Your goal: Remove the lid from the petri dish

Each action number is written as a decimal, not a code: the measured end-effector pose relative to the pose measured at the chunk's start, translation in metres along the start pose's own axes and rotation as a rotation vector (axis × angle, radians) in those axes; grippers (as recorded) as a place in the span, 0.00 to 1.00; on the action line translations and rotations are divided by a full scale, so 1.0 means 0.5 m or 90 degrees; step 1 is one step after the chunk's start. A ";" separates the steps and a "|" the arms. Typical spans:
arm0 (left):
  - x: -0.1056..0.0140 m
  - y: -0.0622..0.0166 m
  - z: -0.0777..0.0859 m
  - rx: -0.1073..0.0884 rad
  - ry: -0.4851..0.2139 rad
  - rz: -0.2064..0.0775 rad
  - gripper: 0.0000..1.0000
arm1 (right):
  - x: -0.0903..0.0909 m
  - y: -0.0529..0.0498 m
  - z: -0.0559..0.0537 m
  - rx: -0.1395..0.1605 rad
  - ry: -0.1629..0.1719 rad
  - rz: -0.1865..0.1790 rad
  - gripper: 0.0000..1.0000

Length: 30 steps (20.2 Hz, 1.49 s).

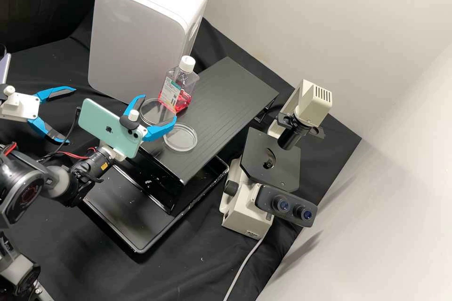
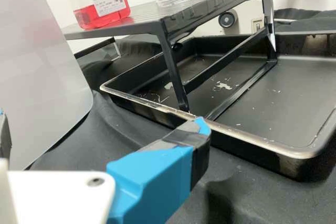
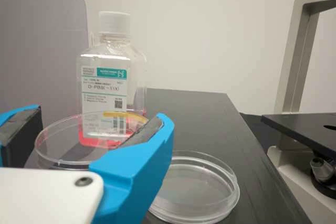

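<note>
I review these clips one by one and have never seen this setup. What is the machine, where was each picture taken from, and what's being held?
These are two dark grey robot arms with blue-fingered grippers. The high view looks down on the bench; each wrist view comes from a camera on one arm. On the black raised platform stand a clear bottle of red liquid and the clear round petri dish base. The right gripper holds the clear round lid beside that base. The left gripper hangs open, apart from the platform. A white microscope stands nearby.

Laboratory, by its microscope (image 1: 270,171), reagent bottle (image 1: 177,87) and petri dish (image 1: 181,137).
</note>
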 end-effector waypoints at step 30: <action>0.001 0.000 0.000 0.000 0.000 0.000 1.00 | 0.013 -0.023 0.009 -0.012 -0.021 -0.016 0.00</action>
